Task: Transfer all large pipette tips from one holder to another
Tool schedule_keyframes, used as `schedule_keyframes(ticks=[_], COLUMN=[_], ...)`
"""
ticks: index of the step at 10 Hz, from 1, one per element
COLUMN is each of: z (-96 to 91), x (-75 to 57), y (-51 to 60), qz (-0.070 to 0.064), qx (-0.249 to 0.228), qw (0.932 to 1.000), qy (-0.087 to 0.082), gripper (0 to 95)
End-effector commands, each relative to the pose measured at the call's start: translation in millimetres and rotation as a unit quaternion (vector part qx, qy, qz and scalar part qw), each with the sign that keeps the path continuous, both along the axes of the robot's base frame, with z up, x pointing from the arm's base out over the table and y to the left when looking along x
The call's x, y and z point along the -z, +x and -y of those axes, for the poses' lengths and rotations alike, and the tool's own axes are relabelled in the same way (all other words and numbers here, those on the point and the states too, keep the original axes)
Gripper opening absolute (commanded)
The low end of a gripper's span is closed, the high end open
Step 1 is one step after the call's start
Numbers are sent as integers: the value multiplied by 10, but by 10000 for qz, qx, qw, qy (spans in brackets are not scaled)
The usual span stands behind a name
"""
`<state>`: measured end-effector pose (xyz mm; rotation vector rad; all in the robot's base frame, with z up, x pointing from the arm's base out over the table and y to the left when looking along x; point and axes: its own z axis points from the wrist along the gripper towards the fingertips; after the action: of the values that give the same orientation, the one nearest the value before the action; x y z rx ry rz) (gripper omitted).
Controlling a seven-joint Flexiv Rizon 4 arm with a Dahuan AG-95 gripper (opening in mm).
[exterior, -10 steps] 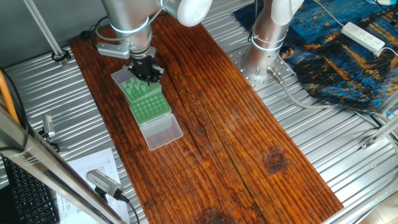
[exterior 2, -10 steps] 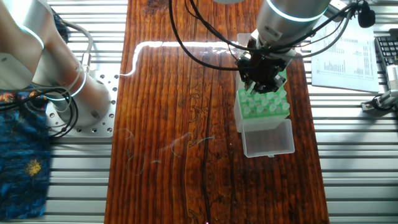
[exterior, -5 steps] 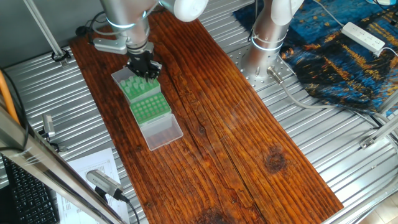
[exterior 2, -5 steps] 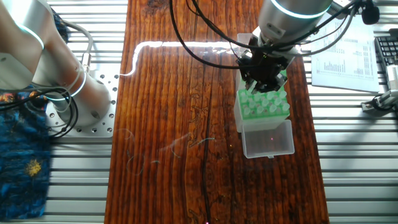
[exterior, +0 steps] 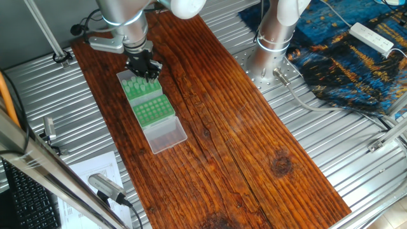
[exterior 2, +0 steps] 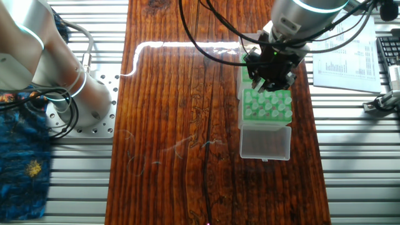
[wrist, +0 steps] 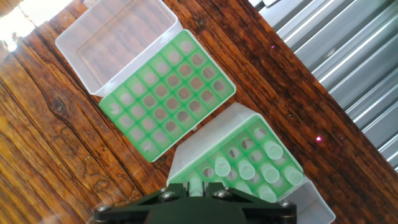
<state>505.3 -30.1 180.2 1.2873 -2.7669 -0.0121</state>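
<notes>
Above the loaded green rack (wrist: 239, 163), the claw (exterior: 144, 69) hovers over the large pipette tips (wrist: 261, 168); its jaws are nearly closed. Advise lifting the gripped tip straight up, avoiding neighbours, before moving to the adjoining empty rack (wrist: 166, 93).

Two racks are being kept end to end on the board (exterior: 241, 127); large pipette tips (wrist: 261, 171) are seated in the rack (wrist: 239, 158) under the gripper (exterior: 143, 67), the other rack (wrist: 165, 93) just beside it.

Bright, uneven light across all three of your views.
You get a white glare streak on the wooden board (exterior 2: 181, 45); your hand view blows out at its top-left corner and blurs nearest the lens.
</notes>
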Motion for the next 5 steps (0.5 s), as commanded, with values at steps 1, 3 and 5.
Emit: schedule_keyframes(ticks=[1, 3, 5], z=[-1, -8, -19], x=[-7, -21, -48], y=[-4, -5, -14], qz=[-31, -51, -52], qx=[13, -30, -43], qw=[10000, 10000, 10000], qy=[-12, -4, 0], gripper=[0, 0, 0])
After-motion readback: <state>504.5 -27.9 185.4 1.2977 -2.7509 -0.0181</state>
